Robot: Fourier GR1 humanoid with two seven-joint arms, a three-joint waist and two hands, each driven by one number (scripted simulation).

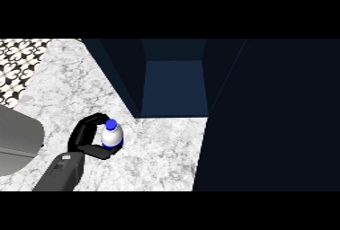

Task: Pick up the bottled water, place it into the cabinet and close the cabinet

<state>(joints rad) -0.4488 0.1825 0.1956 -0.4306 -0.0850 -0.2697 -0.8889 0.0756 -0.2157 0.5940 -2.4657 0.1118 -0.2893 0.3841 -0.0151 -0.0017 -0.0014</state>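
1. White-and-grey marbled stone counter (166, 152) fills the lower left of the head view, with a black-and-white patterned tile strip (20, 67) along its far left edge.
2. Over the right side hangs the dark navy cabinet (174, 85), its interior open toward the counter and its broad door (272, 117) swung out, covering the right of the view.
3. A grey curved object (16, 143) sits at the left edge; I cannot tell what it is.
4. One hand (90, 134) on a grey forearm enters at lower left; by its position I judge it the left hand. Its black fingers and thumb are curled round the small white bottled water with blue cap and blue band (112, 134).
5. That bottle stands roughly upright, just in front of the cabinet opening, which lies up and to the right of it, so the carry probably runs that way.
6. No right hand shows.
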